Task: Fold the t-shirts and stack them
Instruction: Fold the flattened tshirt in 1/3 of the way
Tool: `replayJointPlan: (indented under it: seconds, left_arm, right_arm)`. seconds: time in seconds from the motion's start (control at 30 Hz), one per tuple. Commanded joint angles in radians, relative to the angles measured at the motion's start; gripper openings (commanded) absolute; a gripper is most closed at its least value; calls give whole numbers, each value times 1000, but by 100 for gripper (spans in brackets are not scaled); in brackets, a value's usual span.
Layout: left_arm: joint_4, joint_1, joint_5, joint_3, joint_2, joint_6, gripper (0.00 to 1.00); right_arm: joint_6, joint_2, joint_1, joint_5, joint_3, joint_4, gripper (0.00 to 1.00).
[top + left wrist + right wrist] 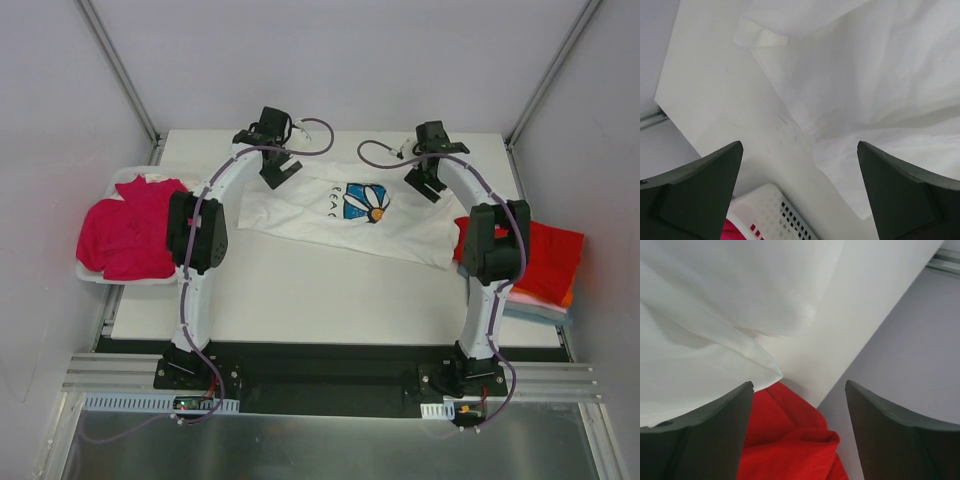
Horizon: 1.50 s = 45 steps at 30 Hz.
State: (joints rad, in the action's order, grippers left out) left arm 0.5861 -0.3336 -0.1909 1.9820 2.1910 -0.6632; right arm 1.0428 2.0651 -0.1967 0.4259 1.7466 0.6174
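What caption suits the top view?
Left arm and right arm over a spread white printed shirt; magenta shirts in basket left, red stack right.

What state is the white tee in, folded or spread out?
Spread out. The white tee lies open and rumpled across the table, its print facing up, with no fold made yet.

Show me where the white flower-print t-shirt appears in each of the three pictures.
Top view: the white t-shirt lies in the centre, slightly toward the far side.
Left wrist view: it fills the upper right.
Right wrist view: it fills the upper left.
Shared landmark: the bare white table, beside the shirt in all three.
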Motion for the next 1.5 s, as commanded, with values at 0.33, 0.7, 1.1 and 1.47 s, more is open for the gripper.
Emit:
replayJointPlan:
  seconds: [0.33,0.7,1.1,1.47]
  left_arm:
    - [116,5,254,5,24,56,99]
    - [311,-1,277,-49,72,82,99]
    - [371,-31,300,-55,124,106,99]
    - [397,-39,281,-172,49,117,99]
  right_arm:
    - [-208,4,-15,-469,57,248,93]
    - [-225,66,-18,-536,-5,289,99]
    - [-228,78,-26,-567,-16,317,97]
    - [-193,-23,-61,-569,-159,338,96]
